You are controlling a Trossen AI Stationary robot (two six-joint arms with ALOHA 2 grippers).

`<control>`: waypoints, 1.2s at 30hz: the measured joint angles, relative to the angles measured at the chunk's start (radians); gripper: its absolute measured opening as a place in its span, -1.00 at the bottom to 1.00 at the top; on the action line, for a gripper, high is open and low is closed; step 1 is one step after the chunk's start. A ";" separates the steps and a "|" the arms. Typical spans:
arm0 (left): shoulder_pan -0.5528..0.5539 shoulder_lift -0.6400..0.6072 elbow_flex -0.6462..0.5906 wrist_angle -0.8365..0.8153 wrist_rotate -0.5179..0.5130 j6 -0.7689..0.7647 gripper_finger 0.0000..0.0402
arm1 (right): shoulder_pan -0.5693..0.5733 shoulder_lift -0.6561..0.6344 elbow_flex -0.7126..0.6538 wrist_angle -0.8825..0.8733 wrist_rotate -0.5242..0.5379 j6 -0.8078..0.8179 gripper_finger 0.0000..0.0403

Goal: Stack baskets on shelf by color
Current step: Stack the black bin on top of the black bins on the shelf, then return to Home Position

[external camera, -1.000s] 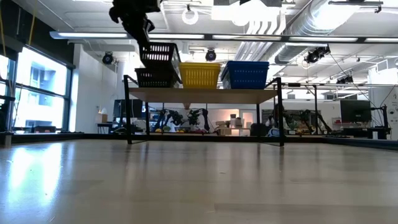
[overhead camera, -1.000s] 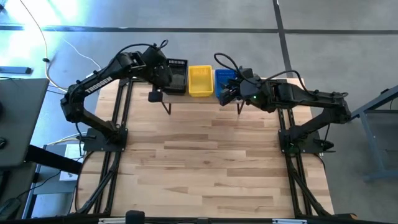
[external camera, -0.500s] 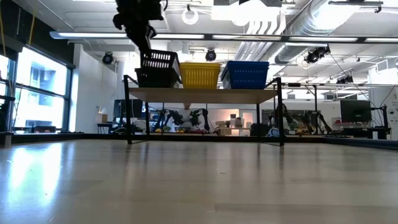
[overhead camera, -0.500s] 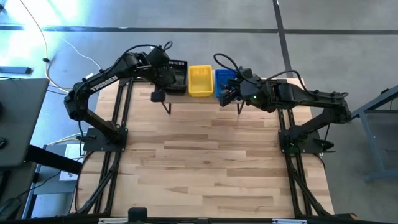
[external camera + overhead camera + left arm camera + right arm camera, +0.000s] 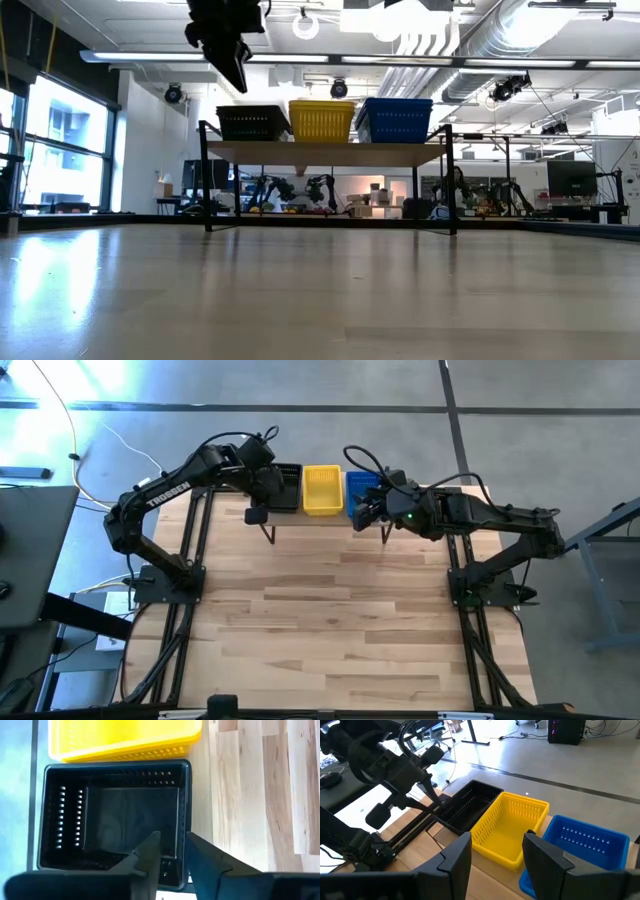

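On the shelf at the table's far edge stand a black basket stack, a yellow one and a blue one, side by side on their bases. My left gripper hangs open just above the black basket. Its fingers stand over the basket's wall nearest the table's front edge and touch nothing. My right gripper waits open on the near side of the blue basket, holding nothing.
The shelf's plank shows a narrow bare strip in front of the black basket. The wide wooden tabletop lies in front of the shelf. Beyond the far edge is open floor.
My left gripper held a black basket tilted above the black stack, lowered it a little and has let it go. The basket now sits level, nested in the stack on the shelf, and the gripper stays just above it.
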 joint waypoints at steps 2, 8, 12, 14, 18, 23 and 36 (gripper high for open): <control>0.000 0.000 0.000 0.000 0.000 -0.022 -0.53 | 0.000 0.000 0.000 0.000 0.000 0.000 -0.20; -0.027 -0.011 0.000 0.000 -0.007 -0.106 -0.37 | 0.000 0.000 0.000 0.000 0.000 0.007 -0.20; -0.042 -0.053 0.000 0.000 0.051 -0.200 -0.37 | 0.000 0.000 0.000 0.000 0.000 0.007 -0.20; -0.042 -0.087 0.000 0.000 0.132 -0.266 -0.38 | 0.000 0.000 0.000 0.000 0.000 0.007 -0.20; -0.049 -0.166 0.000 0.000 0.311 -0.342 -0.41 | 0.000 0.000 0.000 0.000 0.000 0.007 -0.20; -0.121 -0.269 -0.053 0.072 0.335 -0.394 -0.44 | 0.000 0.001 0.000 0.011 0.002 0.008 -0.20; -0.321 -0.692 -0.662 0.696 0.147 -0.685 -0.47 | 0.003 0.001 0.000 0.040 -0.005 0.008 -0.20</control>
